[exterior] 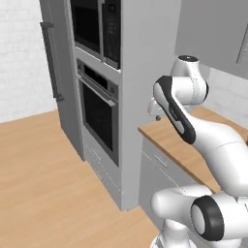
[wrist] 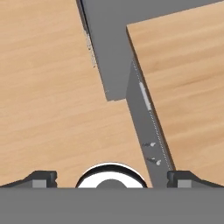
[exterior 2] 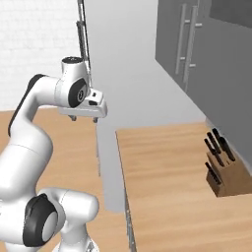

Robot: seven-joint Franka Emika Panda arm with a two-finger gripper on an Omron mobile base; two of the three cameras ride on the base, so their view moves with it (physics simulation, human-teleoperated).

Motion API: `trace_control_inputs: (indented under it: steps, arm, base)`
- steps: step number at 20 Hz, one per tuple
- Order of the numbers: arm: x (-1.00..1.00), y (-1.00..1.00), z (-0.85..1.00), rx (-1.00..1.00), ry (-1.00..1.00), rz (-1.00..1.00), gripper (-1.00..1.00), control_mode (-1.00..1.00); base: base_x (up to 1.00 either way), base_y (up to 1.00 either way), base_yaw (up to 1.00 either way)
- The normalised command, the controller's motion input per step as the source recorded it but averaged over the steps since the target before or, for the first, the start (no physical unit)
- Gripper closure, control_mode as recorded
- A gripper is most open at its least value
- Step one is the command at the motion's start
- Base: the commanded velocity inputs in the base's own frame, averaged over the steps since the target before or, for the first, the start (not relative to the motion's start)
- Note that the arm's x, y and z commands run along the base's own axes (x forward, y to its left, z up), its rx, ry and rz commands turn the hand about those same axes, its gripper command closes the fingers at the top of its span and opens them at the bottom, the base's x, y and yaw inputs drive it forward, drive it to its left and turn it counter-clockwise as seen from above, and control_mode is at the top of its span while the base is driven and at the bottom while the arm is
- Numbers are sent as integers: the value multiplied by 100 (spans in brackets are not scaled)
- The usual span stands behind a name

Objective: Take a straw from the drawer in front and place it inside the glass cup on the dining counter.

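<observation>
Nearest you, your white arm's two-finger gripper point(exterior 2: 83, 118) hangs in the air beside the corner of the wood-topped counter point(exterior 2: 167, 182), pointing down; in the hand view its two dark finger tips point(wrist: 41, 178) sit spread wide at the bottom corners with nothing between them. Below it, the flat grey drawer front point(wrist: 146, 118) with its small metal bar handle point(wrist: 145, 95) sits flush and closed. Farther along that counter stands a wooden knife block point(exterior 2: 222, 170). Beyond rises the tall grey oven cabinet point(exterior: 104, 97).
</observation>
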Motion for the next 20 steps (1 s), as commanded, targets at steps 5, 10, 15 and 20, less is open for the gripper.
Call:
trace_control_inputs:
  steps: [5, 10, 15, 20]
  arm:
    - [0, 0, 0, 0, 0, 0, -100, 100]
    - [0, 0, 0, 0, 0, 0, -100, 100]
    - [0, 0, 0, 0, 0, 0, -100, 100]
    - [0, 0, 0, 0, 0, 0, -100, 100]
  base:
    - [-25, -45, 26]
    - [-15, -56, 24]
    - [-22, -43, 23]
    - [-28, -32, 15]
